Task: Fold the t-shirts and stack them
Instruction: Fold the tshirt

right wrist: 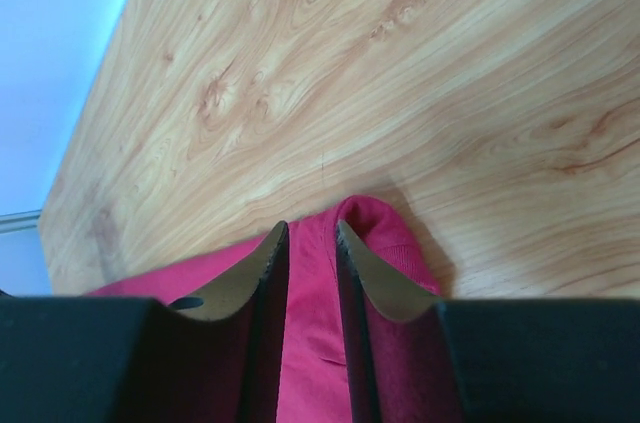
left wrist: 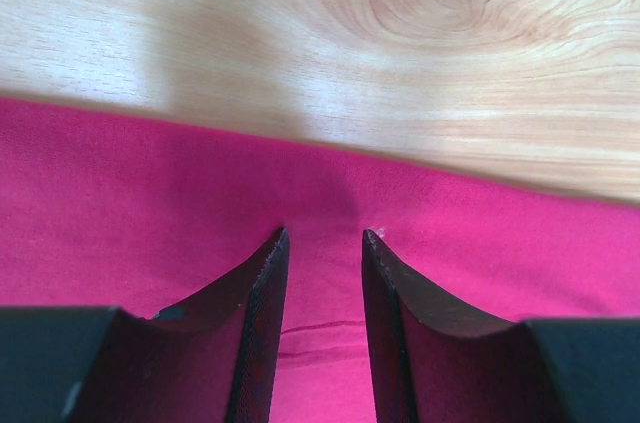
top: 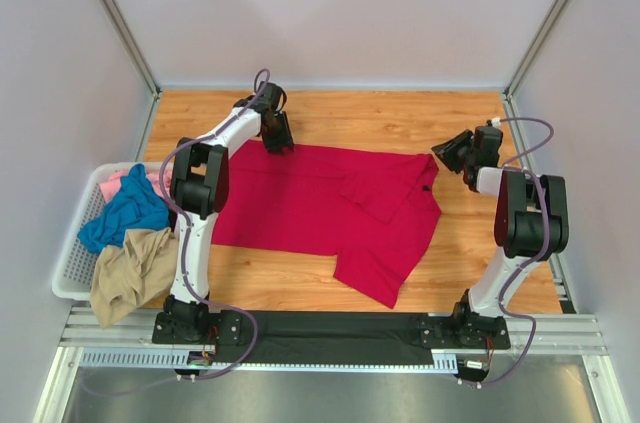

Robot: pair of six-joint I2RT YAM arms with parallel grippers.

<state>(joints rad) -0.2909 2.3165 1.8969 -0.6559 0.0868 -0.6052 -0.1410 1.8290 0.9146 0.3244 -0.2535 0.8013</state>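
The crimson red t-shirt (top: 320,208) lies spread on the wooden table, its right part folded over. My left gripper (top: 277,136) stands at the shirt's far left edge. In the left wrist view (left wrist: 323,234) its jaws are apart, with the tips down on flat red cloth (left wrist: 150,193) and a small crease between them. My right gripper (top: 447,155) is at the shirt's far right corner. In the right wrist view (right wrist: 311,227) its jaws are narrow, with red cloth (right wrist: 312,343) lying below them and a ribbed edge (right wrist: 385,233) curled up beside the right finger.
A white lattice basket (top: 72,273) stands at the table's left edge and holds a teal tee (top: 125,208), a pink tee (top: 112,181) and a tan tee (top: 130,273) that hangs over the rim. Grey walls enclose the table on three sides.
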